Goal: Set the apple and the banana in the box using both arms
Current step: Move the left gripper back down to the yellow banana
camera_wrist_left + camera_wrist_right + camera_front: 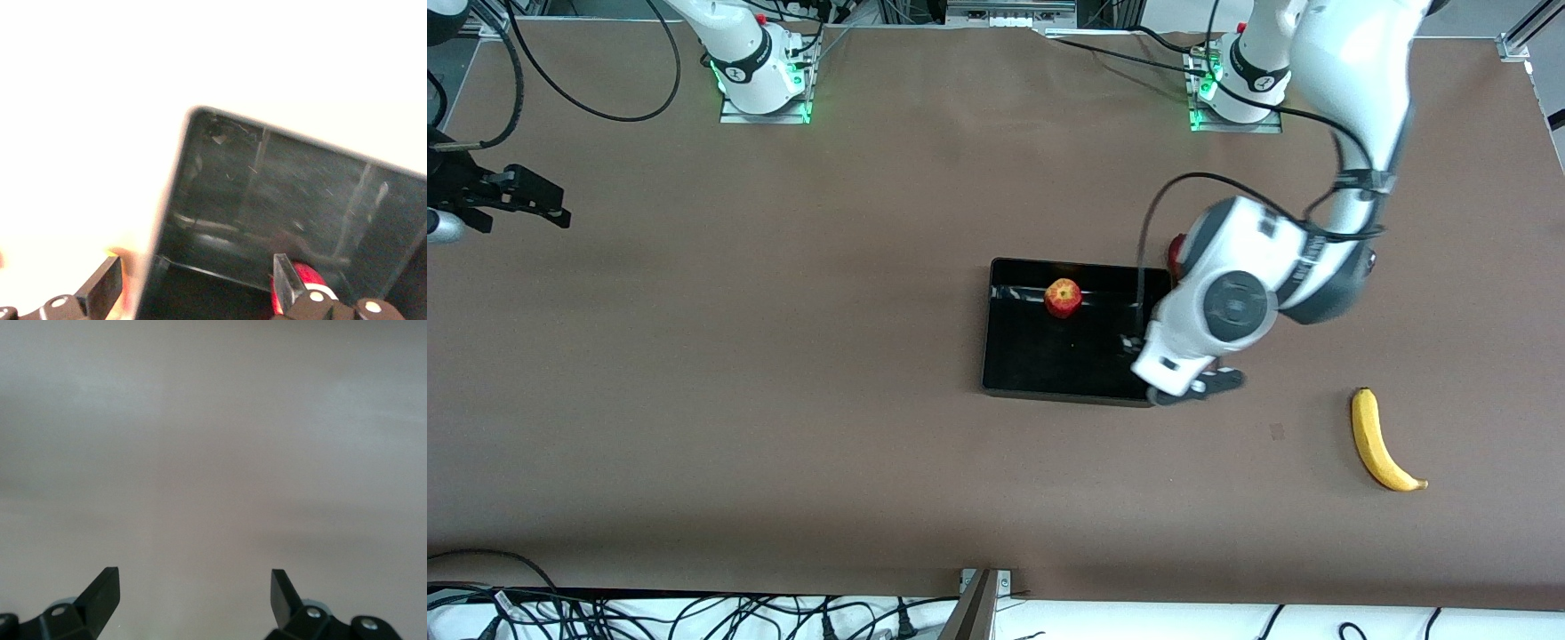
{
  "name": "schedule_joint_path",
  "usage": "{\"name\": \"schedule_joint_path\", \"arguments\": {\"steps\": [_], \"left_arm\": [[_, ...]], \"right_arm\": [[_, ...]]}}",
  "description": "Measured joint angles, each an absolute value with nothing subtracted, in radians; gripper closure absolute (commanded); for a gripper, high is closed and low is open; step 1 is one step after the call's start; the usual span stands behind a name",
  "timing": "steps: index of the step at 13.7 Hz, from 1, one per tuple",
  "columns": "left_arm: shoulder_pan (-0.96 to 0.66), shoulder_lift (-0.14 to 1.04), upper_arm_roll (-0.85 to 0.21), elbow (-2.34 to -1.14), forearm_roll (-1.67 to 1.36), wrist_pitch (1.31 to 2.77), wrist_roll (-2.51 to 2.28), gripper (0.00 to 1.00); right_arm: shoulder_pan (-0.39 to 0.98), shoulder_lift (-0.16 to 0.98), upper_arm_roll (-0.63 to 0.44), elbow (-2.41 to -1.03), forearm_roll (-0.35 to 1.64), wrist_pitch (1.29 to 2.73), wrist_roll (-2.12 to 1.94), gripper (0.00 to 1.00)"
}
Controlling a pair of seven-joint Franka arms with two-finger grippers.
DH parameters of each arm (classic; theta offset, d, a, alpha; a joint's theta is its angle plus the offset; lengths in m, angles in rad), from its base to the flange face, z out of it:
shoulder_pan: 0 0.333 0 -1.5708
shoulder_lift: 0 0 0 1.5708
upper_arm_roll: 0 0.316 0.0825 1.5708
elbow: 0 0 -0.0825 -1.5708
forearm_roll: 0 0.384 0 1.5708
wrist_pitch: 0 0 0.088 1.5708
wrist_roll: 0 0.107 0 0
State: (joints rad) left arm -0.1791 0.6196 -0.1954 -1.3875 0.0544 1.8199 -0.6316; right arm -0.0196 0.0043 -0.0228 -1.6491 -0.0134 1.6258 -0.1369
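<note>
step: apple looks done; by my reading the banana point(1383, 442) comes next, lying bare on the table point(783, 373) near the left arm's end, closer to the front edge than the box point(1049, 373).
how to do it well: swing the left gripper point(1199, 384) straight to the banana, already high clear of the box wall; come down across the banana's middle, jaws across its width.
left gripper: fingers spread wide, nothing between them, high over the box end toward the left arm's end.
right gripper point(520, 197): wide apart, empty, waiting over the table edge at the right arm's end.
box: middle of the table; holds only the apple point(1064, 298), beside the wall toward the bases.
</note>
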Motion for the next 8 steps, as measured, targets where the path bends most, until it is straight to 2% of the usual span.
{"name": "schedule_joint_path", "arguments": {"steps": [4,8], "left_arm": [[-0.004,0.634,-0.184,-1.391,0.195,1.828,-0.391,0.0],[0.148,0.692,-0.154,-1.392,0.277,1.981,-0.115,0.0]], "right_arm": [[-0.019,0.004,-0.014,-1.649,-0.013,1.625,-0.137,0.0],[-0.02,0.004,-0.014,-1.649,-0.013,1.624,-0.137,0.0]]}}
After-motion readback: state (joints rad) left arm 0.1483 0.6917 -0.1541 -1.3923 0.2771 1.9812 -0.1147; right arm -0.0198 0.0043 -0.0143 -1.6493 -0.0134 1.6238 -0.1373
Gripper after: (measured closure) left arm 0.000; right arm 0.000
